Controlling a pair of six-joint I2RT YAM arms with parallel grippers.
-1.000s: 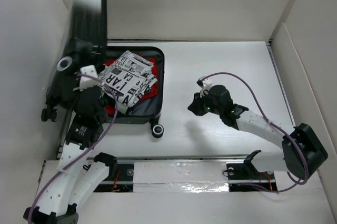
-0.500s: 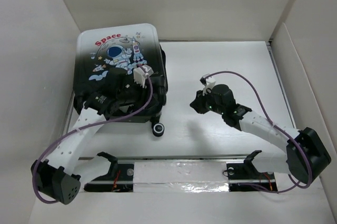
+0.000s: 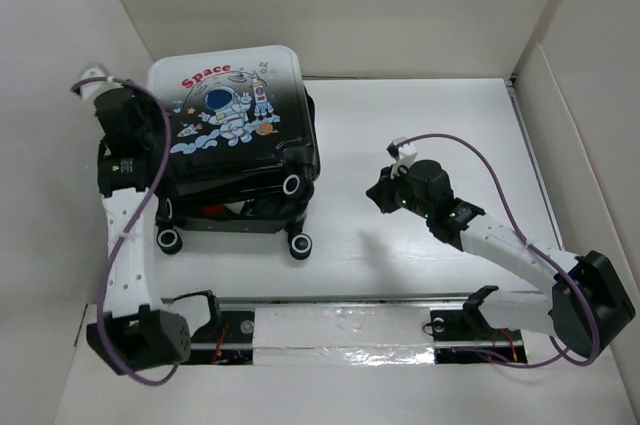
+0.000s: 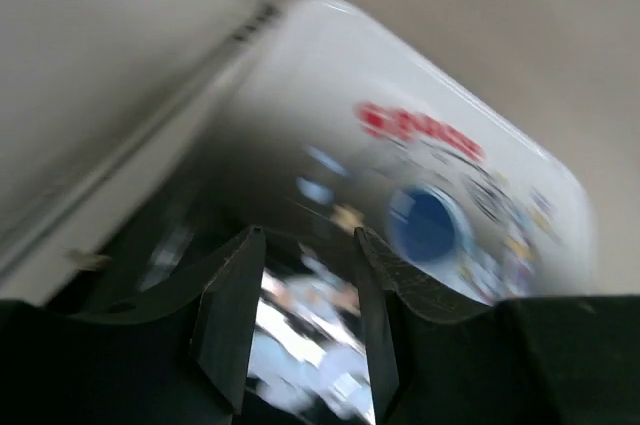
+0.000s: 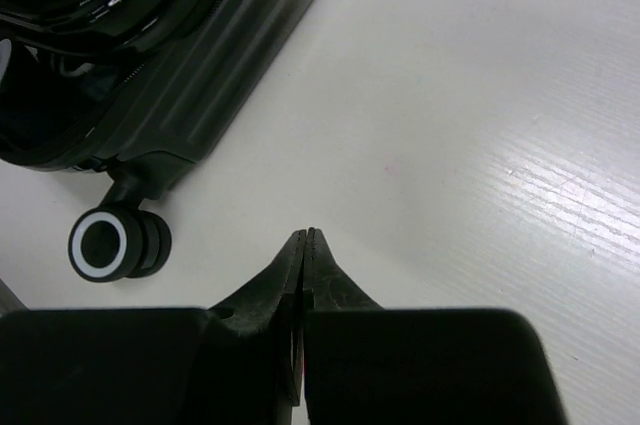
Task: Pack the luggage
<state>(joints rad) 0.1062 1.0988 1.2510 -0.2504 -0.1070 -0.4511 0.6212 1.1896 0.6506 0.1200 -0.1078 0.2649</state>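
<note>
The luggage (image 3: 230, 115) lies flat at the back left with its lid down, astronaut print and red "Space" facing up. A dark gap runs along its front edge with a bit of red (image 3: 210, 210) inside. My left gripper (image 3: 140, 115) hangs at the lid's left edge. In the blurred left wrist view my left gripper (image 4: 307, 235) has its jaws apart, with nothing between them and the lid (image 4: 440, 145) beyond. My right gripper (image 3: 378, 195) hovers over bare table right of the suitcase. In the right wrist view my right gripper (image 5: 303, 233) is shut and empty, near the suitcase shell (image 5: 200, 75).
Black wheels stick out at the suitcase's front: one at the left (image 3: 170, 240), one at the right (image 3: 300, 245), also in the right wrist view (image 5: 105, 243). White walls close in at the left, back and right. A taped rail (image 3: 340, 330) runs along the near edge.
The lid has come down from upright and now covers the patterned cloth. My left arm swung off the lid to the suitcase's left side and its jaws opened. My right gripper closed.
</note>
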